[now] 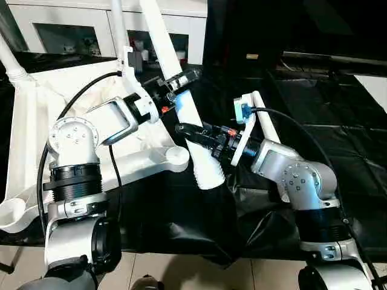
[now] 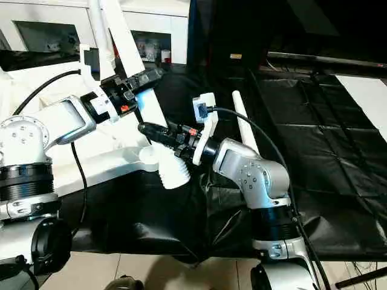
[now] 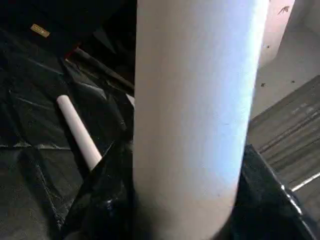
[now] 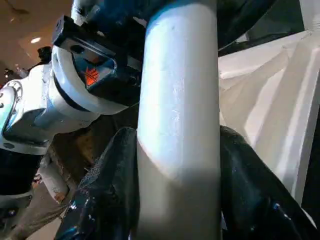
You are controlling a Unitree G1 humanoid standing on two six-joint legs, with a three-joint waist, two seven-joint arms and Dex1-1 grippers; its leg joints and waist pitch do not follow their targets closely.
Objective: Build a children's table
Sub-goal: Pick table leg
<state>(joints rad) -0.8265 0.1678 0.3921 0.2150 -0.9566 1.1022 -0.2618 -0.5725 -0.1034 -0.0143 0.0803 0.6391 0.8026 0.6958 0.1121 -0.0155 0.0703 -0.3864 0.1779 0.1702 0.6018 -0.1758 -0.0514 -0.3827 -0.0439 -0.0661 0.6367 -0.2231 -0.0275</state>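
I see the black plastic sheet (image 1: 338, 121) covering the work surface, the white glass-door cabinet (image 1: 66, 30) behind it. The white plastic rectangular tabletop (image 1: 30, 121) lies underside up on my left, its round corner socket (image 1: 175, 157) near the middle. I've got one long white tapered tube leg (image 1: 195, 136) tilted over the sheet, ribbed thick end low, just beside that socket; I can't tell if they touch. My left gripper (image 1: 179, 84) is clamped around the leg higher up, my right gripper (image 1: 193, 133) clenched on it lower down, close to the ribbed end; black fingers (image 4: 115, 185) flank the tube on both sides. Another white tube leg (image 1: 266, 124) lies on the sheet past my right arm.
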